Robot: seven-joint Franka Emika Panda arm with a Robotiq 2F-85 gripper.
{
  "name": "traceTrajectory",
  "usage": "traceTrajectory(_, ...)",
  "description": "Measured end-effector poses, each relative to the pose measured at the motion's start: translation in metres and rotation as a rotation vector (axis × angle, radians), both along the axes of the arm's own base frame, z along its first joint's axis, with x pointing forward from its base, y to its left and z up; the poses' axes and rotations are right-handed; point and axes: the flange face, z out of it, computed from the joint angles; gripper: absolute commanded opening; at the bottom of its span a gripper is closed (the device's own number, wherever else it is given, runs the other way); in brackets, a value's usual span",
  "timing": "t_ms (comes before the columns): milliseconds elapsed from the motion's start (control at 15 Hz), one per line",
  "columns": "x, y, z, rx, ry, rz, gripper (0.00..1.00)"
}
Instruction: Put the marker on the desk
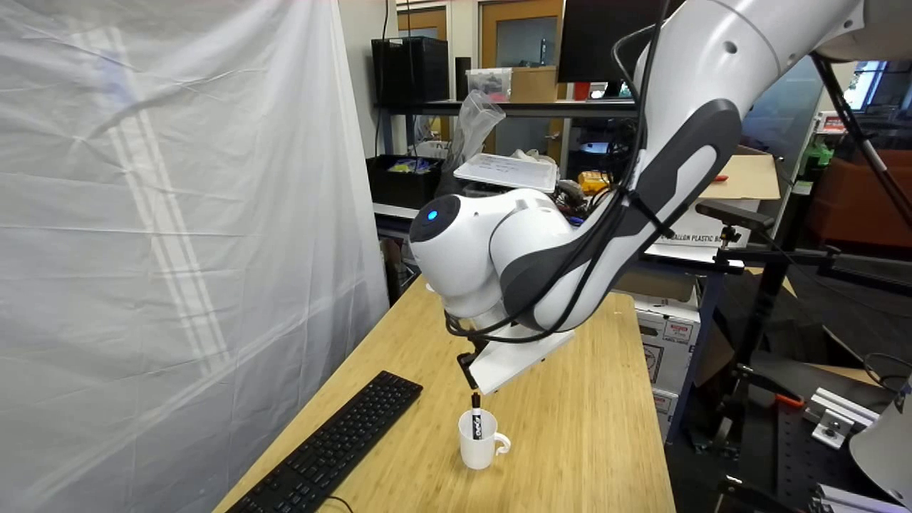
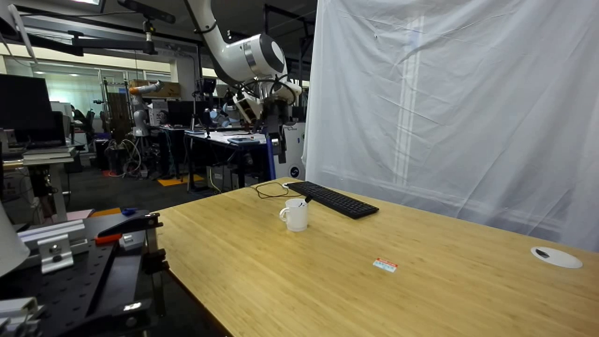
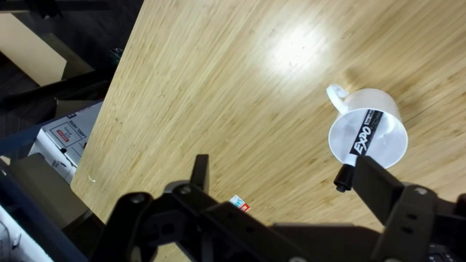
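Empty between spread black fingers point(image 3: 376, 185). Pinch slim black-and-white marker point(image 3: 359, 146), likely light, stiff plastic, by cap point(image 3: 344, 177) above round white mug point(image 3: 389, 140).

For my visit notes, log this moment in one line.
gripper: open, empty | marker: leaning inside white mug | white mug: upright on desk | task: pending
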Motion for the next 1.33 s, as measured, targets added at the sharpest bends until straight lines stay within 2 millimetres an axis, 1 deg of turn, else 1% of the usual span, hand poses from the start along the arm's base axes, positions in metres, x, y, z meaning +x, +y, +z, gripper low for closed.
traceTrajectory(200, 0.005, -0.003, -0.022, -0.044, 0.013, 0.053, 1.0)
traceTrajectory(400, 0.016, -0.008, -0.032, -0.064, 0.005, 0.082, 1.0)
traceTrajectory(467, 0.02, -0.01, -0.032, -0.064, -0.003, 0.082, 1.0)
traceTrajectory(667, 0.036, -0.02, -0.021, -0.065, -0.041, 0.05, 1.0)
traceTrajectory(933, 0.056, -0.043, -0.011, -0.082, -0.1, -0.044, 1.0)
traceTrajectory(1067, 0.059, -0.048, -0.009, -0.084, -0.107, -0.059, 1.0)
traceTrajectory(1333, 0.059, -0.047, -0.009, -0.083, -0.109, -0.062, 1.0)
